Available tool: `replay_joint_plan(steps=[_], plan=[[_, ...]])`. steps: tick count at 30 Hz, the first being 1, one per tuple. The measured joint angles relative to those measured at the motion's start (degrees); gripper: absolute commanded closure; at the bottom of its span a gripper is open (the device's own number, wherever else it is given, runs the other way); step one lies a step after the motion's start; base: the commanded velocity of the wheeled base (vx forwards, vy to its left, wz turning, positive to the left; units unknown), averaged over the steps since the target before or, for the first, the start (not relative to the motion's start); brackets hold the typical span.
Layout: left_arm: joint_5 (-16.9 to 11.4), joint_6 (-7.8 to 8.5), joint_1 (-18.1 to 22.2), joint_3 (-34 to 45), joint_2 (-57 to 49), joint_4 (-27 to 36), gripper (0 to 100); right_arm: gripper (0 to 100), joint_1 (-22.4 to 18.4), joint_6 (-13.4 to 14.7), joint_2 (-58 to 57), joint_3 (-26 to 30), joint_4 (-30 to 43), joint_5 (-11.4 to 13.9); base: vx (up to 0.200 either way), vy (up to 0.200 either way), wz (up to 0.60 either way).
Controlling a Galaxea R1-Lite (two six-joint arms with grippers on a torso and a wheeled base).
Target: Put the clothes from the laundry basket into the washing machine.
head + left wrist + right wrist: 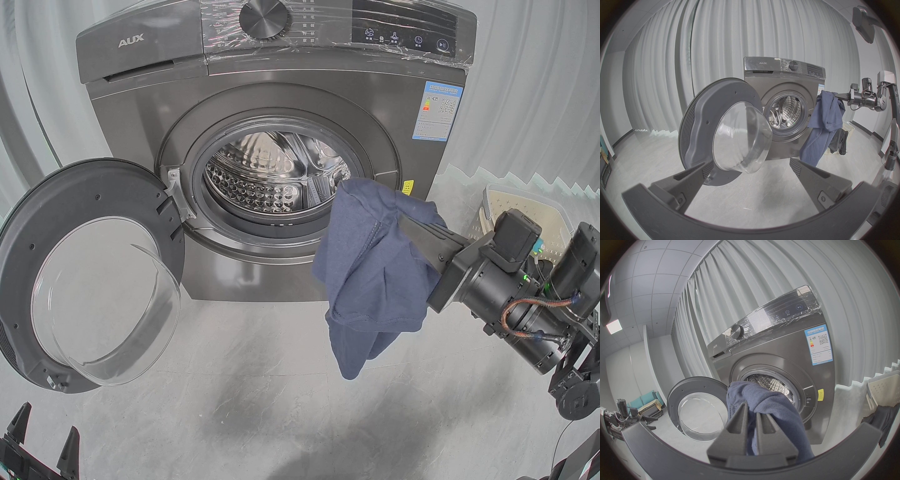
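Midair, the right claw (752, 410) pinches one blue shirt (369, 275), hanging just before the open drum (275, 169) of the one washer (269, 75), its single door (81, 187) swung wide. One dark garment (839, 140) drapes over the one basket (531, 206) beside the washer. Low down, the left claw (750, 163) is spread apart.

My right arm (525, 300) is stretched out from my right side, wrist roughly level, pointing forward and towards my left. My right claw (752, 419) has its 2 fingers pressed close together, pinching a fold of the blue garment (369, 275), which hangs free below it. My left claw (750, 164) sits low on my left, its 2 fingers spread wide apart, holding nothing.
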Motion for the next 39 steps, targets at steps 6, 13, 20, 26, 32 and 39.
replay_joint_plan(steps=[6, 13, 20, 26, 32, 39], plan=[[-0.3, 0.41, 0.0, 0.0, 0.0, -0.6, 0, 100, 1.3, 0.5, 1.9, -1.8, -0.4, -0.8, 0.0, 0.0, 0.0], [-3.3, -0.22, 0.1, -6.6, 2.1, -2.0, 0, 100, 1.7, 0.5, 3.2, -2.6, -1.4, -0.6, 0.0, 0.0, 0.0], [-14.4, -2.01, -1.1, -12.8, 13.8, -6.0, 0, 100, 2.8, 0.5, 4.5, -4.6, -2.0, -0.2, 0.0, 0.0, 0.0], [-21.4, -2.78, -2.9, -13.9, 27.6, -14.8, 0, 100, 3.4, 0.5, 6.4, -8.1, -2.2, 0.0, 0.0, 0.0, 0.0], [-23.7, -3.44, -9.3, -14.2, 40.4, -23.1, 0, 100, 3.9, 0.5, 9.2, -12.4, -2.3, 0.1, 0.0, 0.0, 0.0], [-24.3, -3.82, -16.3, -14.4, 53.8, -33.4, 0, 100, 4.1, 0.7, 11.9, -15.8, -2.3, 0.5, 0.0, 0.0, 0.0]])
